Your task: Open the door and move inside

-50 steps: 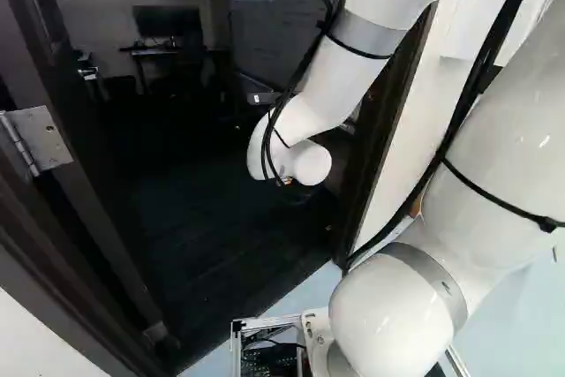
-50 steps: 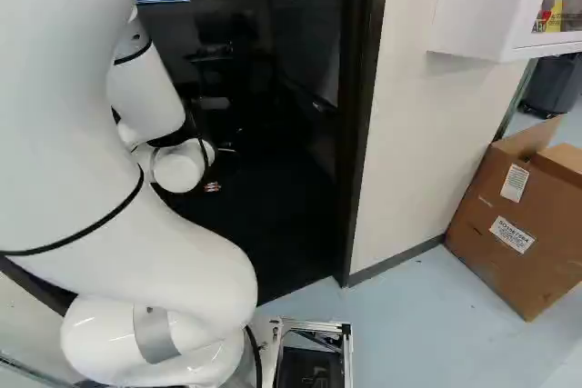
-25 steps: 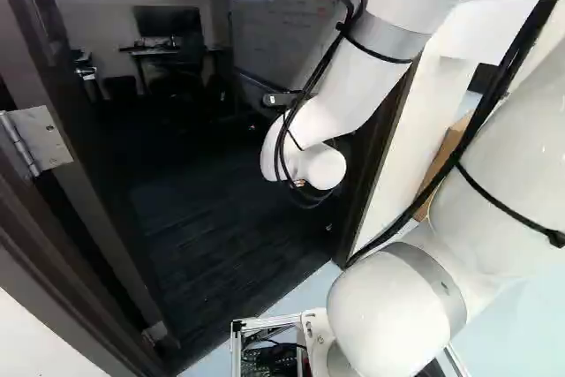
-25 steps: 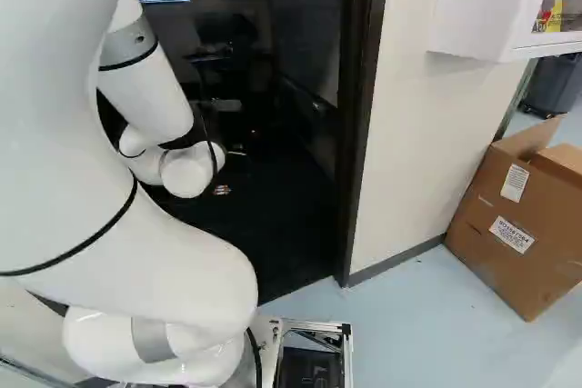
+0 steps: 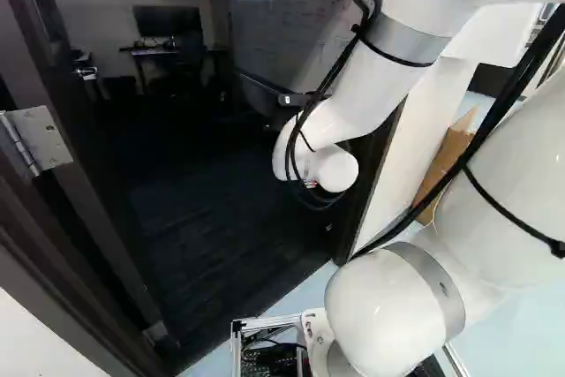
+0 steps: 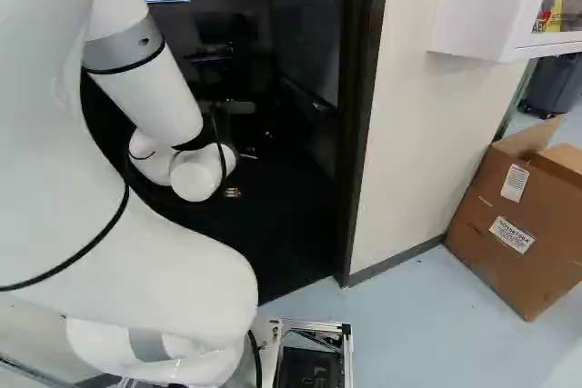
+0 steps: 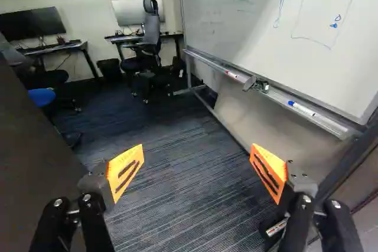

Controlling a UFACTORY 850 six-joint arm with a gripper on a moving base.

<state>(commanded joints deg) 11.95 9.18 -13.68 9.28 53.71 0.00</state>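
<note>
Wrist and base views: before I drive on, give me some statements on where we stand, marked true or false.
1. The doorway stands open. True.
2. The whole robot is inside the room. False: the base is over the light floor outside.
3. The gripper is open. True.
4. The gripper holds something. False: nothing is between its fingers.
5. A marker lies on the whiteboard tray. True.
6. The whiteboard is blank. False: it carries blue drawings.

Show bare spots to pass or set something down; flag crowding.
Free: carpet ahead of the open claw, short of the office chair and whiteboard; pale floor between base frame and cardboard box.
Crowded: whiteboard tray, with markers; desks, with chair and bin close by.
</note>
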